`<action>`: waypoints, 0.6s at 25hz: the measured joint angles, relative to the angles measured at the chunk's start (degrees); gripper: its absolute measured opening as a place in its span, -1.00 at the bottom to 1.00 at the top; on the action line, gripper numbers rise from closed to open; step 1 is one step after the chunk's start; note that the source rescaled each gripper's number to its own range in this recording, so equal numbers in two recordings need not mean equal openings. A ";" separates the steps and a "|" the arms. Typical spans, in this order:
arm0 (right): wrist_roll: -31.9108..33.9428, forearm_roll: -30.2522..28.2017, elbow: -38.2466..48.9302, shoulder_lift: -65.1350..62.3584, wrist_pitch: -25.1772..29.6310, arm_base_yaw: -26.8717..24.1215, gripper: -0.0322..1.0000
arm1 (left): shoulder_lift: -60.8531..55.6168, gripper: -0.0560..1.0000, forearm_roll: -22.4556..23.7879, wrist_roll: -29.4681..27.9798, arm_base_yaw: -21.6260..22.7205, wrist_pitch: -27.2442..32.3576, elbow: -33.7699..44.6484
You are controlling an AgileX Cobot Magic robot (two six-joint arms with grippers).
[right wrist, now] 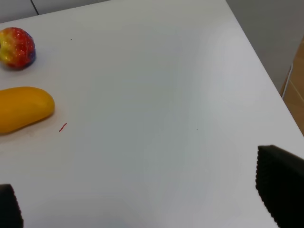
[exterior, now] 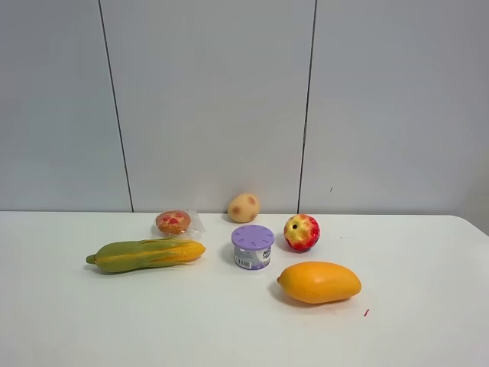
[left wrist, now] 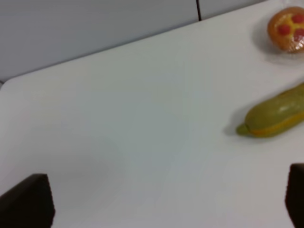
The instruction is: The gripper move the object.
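Apple [exterior: 302, 232] sits on white table [exterior: 428, 321], at 2 o'clock from purple-lid can [exterior: 253, 246], 12 o'clock of mango [exterior: 318, 282], apart from both. Potato [exterior: 243, 207] at the can's 12, corn [exterior: 146, 254] at its 9. Right gripper [right wrist: 142, 202] and left gripper [left wrist: 166, 199] both spread wide, holding nothing, over bare tabletop.
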 joint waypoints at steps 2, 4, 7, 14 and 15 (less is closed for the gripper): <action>0.00 0.00 0.00 0.00 0.00 0.00 1.00 | -5.88 0.96 0.00 -0.76 0.56 -0.52 5.30; 0.00 0.00 0.00 0.00 0.00 0.00 1.00 | -15.31 0.96 0.00 -0.98 3.31 -0.94 11.95; 0.00 0.00 0.00 0.00 0.00 0.00 1.00 | -24.46 0.96 0.00 -0.98 7.57 -0.94 17.97; 0.00 0.00 0.00 0.00 0.00 0.00 1.00 | -41.78 0.96 -2.67 -4.07 11.07 4.34 27.09; 0.00 0.00 0.00 0.00 0.00 0.00 1.00 | -43.77 0.96 -3.04 -4.65 11.07 5.39 28.00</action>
